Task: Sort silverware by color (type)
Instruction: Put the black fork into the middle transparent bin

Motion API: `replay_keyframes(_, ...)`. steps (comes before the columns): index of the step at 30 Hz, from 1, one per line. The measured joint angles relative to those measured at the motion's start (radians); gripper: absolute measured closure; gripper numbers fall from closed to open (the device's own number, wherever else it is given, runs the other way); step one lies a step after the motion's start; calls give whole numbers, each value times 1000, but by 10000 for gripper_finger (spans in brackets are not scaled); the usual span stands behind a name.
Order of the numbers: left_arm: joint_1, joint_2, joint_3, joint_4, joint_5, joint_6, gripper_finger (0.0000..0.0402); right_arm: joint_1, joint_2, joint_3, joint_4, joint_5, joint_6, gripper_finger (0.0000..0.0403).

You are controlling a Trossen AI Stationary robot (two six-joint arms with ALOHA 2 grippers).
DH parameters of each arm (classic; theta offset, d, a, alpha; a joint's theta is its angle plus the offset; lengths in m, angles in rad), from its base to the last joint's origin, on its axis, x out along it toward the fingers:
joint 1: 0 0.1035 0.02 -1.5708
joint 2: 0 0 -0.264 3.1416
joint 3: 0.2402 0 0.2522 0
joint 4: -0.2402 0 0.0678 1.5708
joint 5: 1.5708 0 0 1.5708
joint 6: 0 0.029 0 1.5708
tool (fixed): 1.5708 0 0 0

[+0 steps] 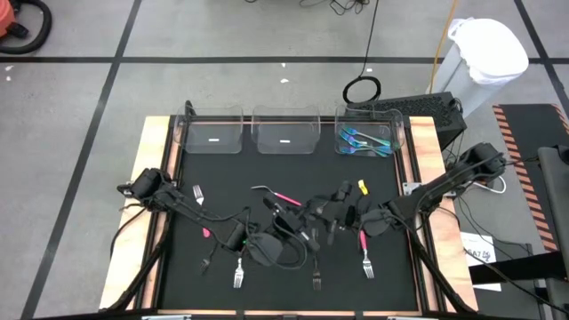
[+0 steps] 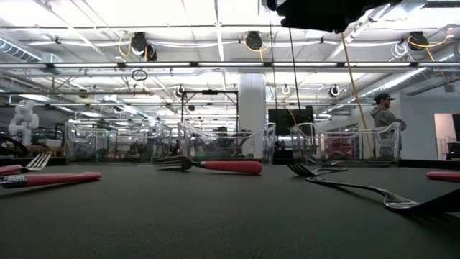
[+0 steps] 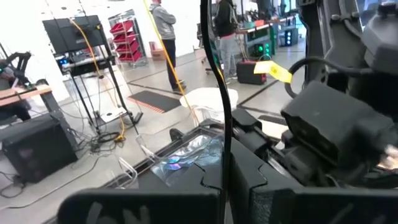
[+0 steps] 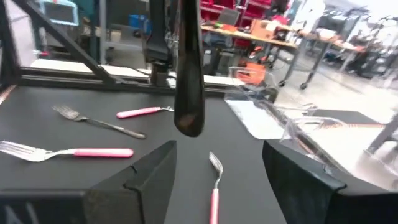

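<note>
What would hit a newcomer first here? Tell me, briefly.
The left arm and right arm meet over the middle of the black mat, with pink-handled forks scattered around them. The right gripper has its jaws open, and a black utensil hangs upright just ahead. At the far edge, the right-hand clear bin holds teal-handled cutlery.

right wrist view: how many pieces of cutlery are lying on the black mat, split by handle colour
pink-handled pieces: 3
dark-handled fork: 1
total: 4
</note>
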Motion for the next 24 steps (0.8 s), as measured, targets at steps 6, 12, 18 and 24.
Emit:
replay_keyframes(6,10,0,0,4,26,-28,400,23,38,0,108,2,-61,167)
replay_keyframes(12,10,29,0,109,133,4,400,28,58,0,136,-10,-82,171)
replay_keyframes(18,26,43,0,125,173,8,398,33,58,0,153,-59,-111,222)
replay_keyframes(24,21,43,0,123,173,38,394,35,58,0,150,-58,-130,306)
